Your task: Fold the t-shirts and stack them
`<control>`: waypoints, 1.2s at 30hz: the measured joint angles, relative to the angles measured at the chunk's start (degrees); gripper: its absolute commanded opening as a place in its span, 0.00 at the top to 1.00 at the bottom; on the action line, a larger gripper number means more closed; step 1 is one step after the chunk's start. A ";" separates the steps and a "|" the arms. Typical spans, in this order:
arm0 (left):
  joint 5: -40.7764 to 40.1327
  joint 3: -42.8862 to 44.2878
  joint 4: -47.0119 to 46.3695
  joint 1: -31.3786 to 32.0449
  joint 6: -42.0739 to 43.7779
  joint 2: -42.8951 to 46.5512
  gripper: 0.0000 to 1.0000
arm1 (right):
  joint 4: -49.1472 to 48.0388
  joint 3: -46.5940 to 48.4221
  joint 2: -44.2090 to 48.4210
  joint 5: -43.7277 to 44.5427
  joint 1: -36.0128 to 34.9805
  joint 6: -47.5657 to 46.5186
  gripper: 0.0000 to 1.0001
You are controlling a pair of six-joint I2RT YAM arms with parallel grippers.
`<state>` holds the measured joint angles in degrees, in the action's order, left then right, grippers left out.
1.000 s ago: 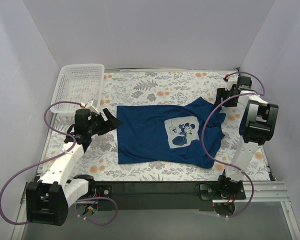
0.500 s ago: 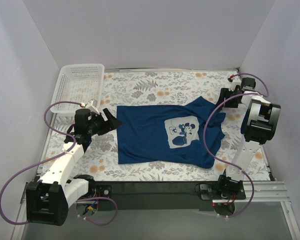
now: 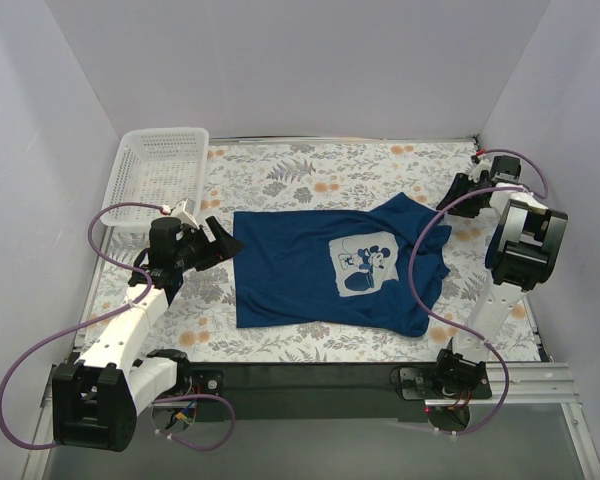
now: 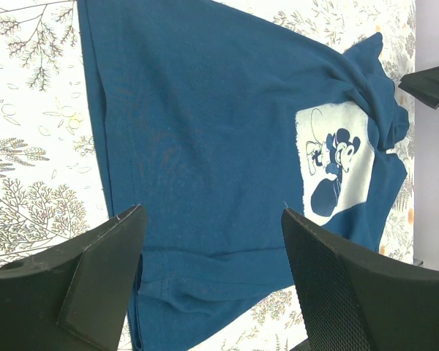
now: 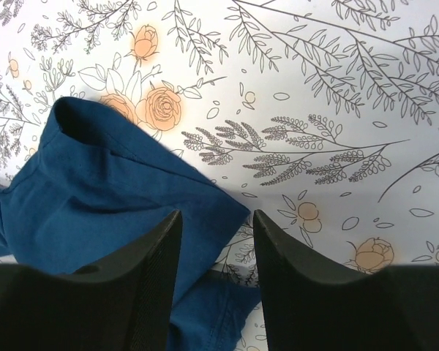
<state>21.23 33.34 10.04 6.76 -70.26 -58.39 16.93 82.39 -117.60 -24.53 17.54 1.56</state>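
Observation:
A dark navy t-shirt [image 3: 320, 270] with a pale chest graphic [image 3: 364, 264] lies spread on the floral table, its right side rumpled. My left gripper [image 3: 223, 243] hovers at the shirt's left edge. In the left wrist view that left gripper [image 4: 212, 212] is open above the shirt [image 4: 205, 124], with nothing between its fingers. My right gripper [image 3: 452, 194] sits beyond the shirt's upper right sleeve. In the right wrist view the right gripper [image 5: 216, 216] is open and empty, over the edge of the blue sleeve [image 5: 102, 190].
A white lattice basket [image 3: 160, 172] stands at the back left corner of the table. Pale walls close in the table on the left, back and right. A purple cable [image 3: 420, 262] of the right arm loops over the shirt's right side.
My right gripper's jaws have narrowed. The left arm and the shirt have not moved.

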 measured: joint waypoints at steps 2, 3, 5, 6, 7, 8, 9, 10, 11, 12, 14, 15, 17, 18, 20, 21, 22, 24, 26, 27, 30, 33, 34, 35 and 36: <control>0.00 0.00 0.00 0.00 0.00 0.00 0.31 | 0.00 0.00 -0.28 -0.31 -0.09 1.18 0.58; 0.00 0.00 0.00 0.00 0.00 0.00 0.31 | 0.00 0.00 -0.55 -0.31 -0.09 1.49 0.59; 0.00 0.00 0.00 0.00 0.00 0.00 0.31 | -0.04 -0.44 -1.03 -0.11 -0.07 1.99 0.59; 0.00 -0.02 0.00 0.00 0.00 0.00 0.31 | 0.04 -0.79 -1.03 -0.02 -0.09 2.16 0.59; 0.00 -0.02 0.00 0.00 0.00 0.00 0.31 | -0.22 -1.18 -1.03 0.04 -0.07 2.49 0.59; 0.00 -0.02 0.00 0.00 0.00 0.00 0.31 | -0.39 -1.20 -1.03 0.11 -0.07 2.62 0.59; 0.00 -0.02 -0.02 0.00 0.00 0.00 0.31 | -0.44 -1.22 -1.03 0.13 -0.07 2.78 0.60; 0.00 -0.02 -0.02 0.00 0.00 0.00 0.31 | -0.46 -1.22 -1.03 0.15 -0.07 2.84 0.63; 0.00 -0.02 -0.02 0.00 0.00 0.00 0.31 | -0.50 -1.22 -1.07 0.15 -0.09 2.89 0.66; 0.00 -0.02 -0.02 0.00 0.00 0.00 0.31 | -0.57 -1.20 -1.25 0.04 -0.09 2.93 0.69; 0.00 -0.02 -0.02 0.00 0.00 0.00 0.31 | -0.87 -0.74 -2.03 -0.76 -0.09 3.43 0.72; 0.00 -0.07 -0.04 0.00 0.00 0.00 0.31 | -0.87 -0.39 -2.49 -1.07 -0.07 3.80 0.74; -0.02 -0.11 -0.07 0.00 0.00 0.00 0.31 | -1.03 0.83 -3.72 -2.54 0.02 4.50 0.86; -0.02 -0.11 -0.09 0.00 0.00 0.00 0.31 | -1.07 0.94 -3.82 -2.84 0.00 4.52 0.89; -0.02 -0.11 -0.09 0.00 0.00 0.00 0.31 | -0.87 1.14 -4.42 -3.74 -0.04 5.14 0.94; -0.02 -0.11 -0.11 0.00 0.00 0.00 0.31 | -0.85 1.38 -4.66 -4.42 -0.04 5.46 0.99; -0.02 -0.11 -0.11 0.00 0.00 0.00 0.31 | -0.79 1.57 -4.76 -4.68 -0.04 5.62 0.99; -0.02 -0.11 -0.13 0.00 0.00 -0.02 0.31 | -0.39 1.92 -4.94 -5.73 -0.02 5.99 0.99; -0.02 -0.11 -0.17 0.00 0.02 -0.09 0.31 | -0.48 2.21 -5.01 -7.08 0.15 6.29 0.99; -0.04 -0.11 -0.22 0.00 0.02 -0.20 0.31 | -0.74 2.23 -5.01 -8.26 0.28 6.62 0.99; -0.07 -0.07 -0.90 0.00 0.17 -1.36 0.31 | -3.28 1.70 -4.70 -12.85 0.63 8.02 0.99; -0.46 0.55 -1.60 0.00 0.28 -4.28 0.31 | -7.67 -1.05 -2.60 -17.35 1.16 9.49 0.99; -0.79 1.22 -1.73 0.00 0.39 -5.88 0.31 | -9.18 -2.38 -1.33 -18.64 1.25 10.03 0.99; -1.01 2.03 -2.01 0.00 0.44 -7.61 0.31 | -10.75 -3.67 0.13 -19.65 1.33 10.49 0.99; -1.38 2.91 -2.29 0.00 0.48 -9.20 0.32 | -12.46 -5.01 1.66 -20.50 1.51 10.78 0.99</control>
<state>19.86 36.25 7.75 6.76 -69.78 -67.59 4.47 77.38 -115.94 -45.04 19.05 12.34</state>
